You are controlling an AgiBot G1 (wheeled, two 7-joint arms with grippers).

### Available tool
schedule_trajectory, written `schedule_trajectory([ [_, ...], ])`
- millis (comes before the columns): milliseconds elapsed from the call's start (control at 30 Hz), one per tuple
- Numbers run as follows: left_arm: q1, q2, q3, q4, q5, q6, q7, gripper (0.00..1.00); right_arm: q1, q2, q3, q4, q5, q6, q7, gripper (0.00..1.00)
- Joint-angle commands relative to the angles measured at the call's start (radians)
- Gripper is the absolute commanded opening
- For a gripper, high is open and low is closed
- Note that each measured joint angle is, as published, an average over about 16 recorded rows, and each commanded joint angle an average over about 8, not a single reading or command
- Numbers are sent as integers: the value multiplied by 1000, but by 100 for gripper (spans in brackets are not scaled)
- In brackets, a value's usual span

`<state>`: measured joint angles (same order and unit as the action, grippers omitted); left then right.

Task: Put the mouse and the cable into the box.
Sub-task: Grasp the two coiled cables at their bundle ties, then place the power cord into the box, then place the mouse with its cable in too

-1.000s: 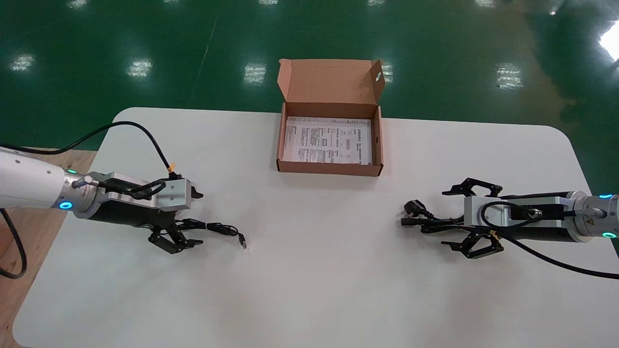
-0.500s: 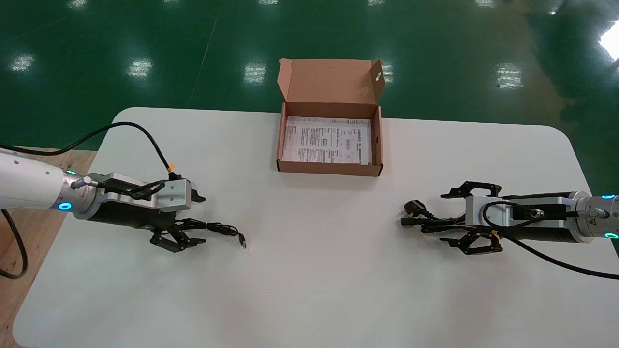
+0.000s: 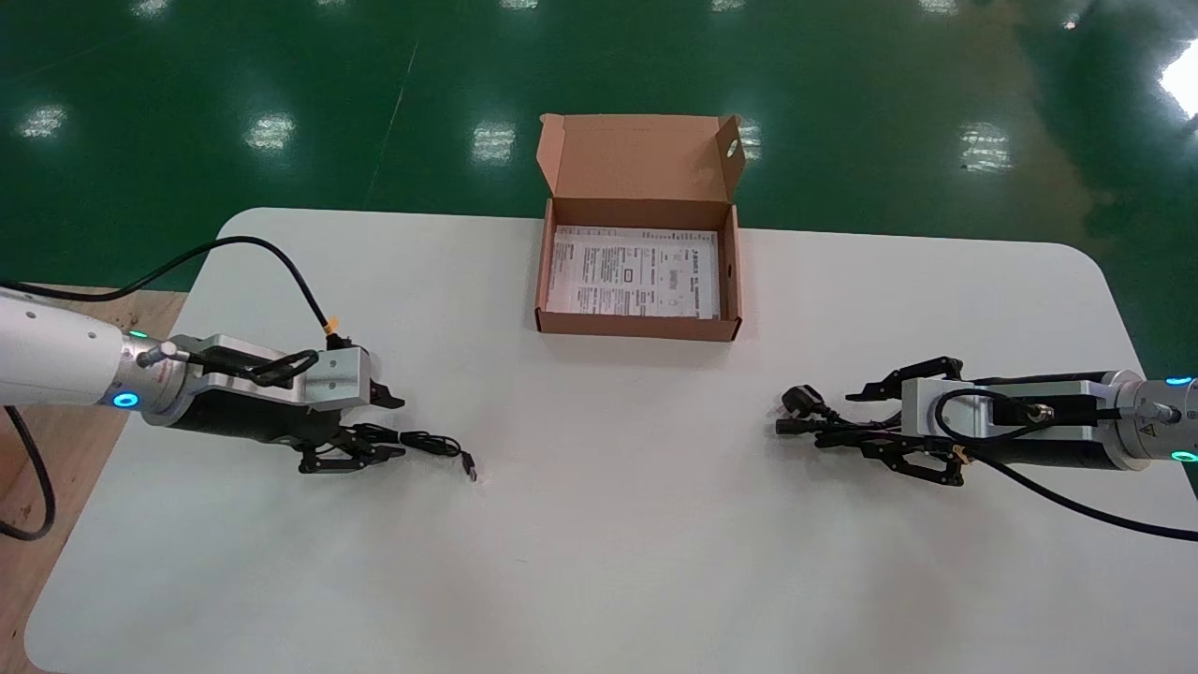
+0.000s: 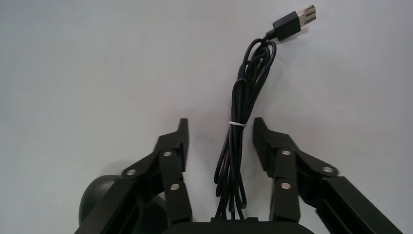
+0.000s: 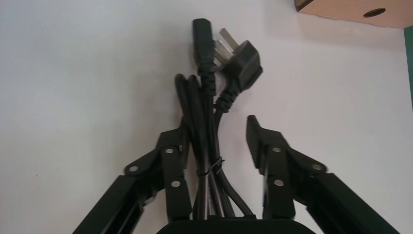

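From the head camera, the open cardboard box [image 3: 636, 326] sits at the far middle of the white table [image 3: 599, 543], lid flap raised and a printed sheet [image 3: 635, 271] lying flat inside. The left gripper [image 3: 401, 429] lies low over the table at the robot's left, well apart from the box, its fingers either side of the thin mouse lead [image 3: 426, 440], whose USB plug [image 3: 471, 465] points toward the table's middle. The right gripper [image 3: 856, 423] lies low at the robot's right, also well apart from the box, its fingers straddling the bundled power cable [image 3: 816, 429]. In the left wrist camera, the left gripper [image 4: 220, 124] is parted: the coiled mouse lead [image 4: 243, 107], bound by a pale tie, runs between the two fingers [image 4: 173, 165] with bare table [image 4: 73, 73] showing on each side, and the USB plug [image 4: 294, 22] rests beyond the tips. A dark rounded body partly hidden behind one finger looks like the mouse [image 4: 100, 200], though that is not certain. In the right wrist camera, the right gripper [image 5: 217, 127] is likewise parted: the tied power cable [image 5: 204, 122] lies against one finger [image 5: 173, 165], with a clear gap to the other, and its three-pin plug [image 5: 243, 53] rests on the table [image 5: 73, 73] past the tips, with a corner of the box [image 5: 350, 9] farther off.
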<state>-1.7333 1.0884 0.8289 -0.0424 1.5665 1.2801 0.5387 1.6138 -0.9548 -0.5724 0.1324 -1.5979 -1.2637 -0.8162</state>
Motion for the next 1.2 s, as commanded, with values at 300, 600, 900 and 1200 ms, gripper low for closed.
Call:
schedule_trajectory([
  [300, 1, -1, -1, -1, -1, 1, 0, 0, -1, 1, 1, 1, 1, -1, 0, 0],
  [600, -20, -14, -9, -5, -13, 16, -9, 0, 17, 25, 11, -3, 14, -1, 15, 0],
  [900, -192, -84, -33, -86, -41, 76, -65, 0, 141, 28, 56, 82, 63, 95, 34, 0],
  [1200, -302, -92, -211, -287, -272, -73, 22, 0, 172, -209, 56, 87, 65, 268, 113, 0],
])
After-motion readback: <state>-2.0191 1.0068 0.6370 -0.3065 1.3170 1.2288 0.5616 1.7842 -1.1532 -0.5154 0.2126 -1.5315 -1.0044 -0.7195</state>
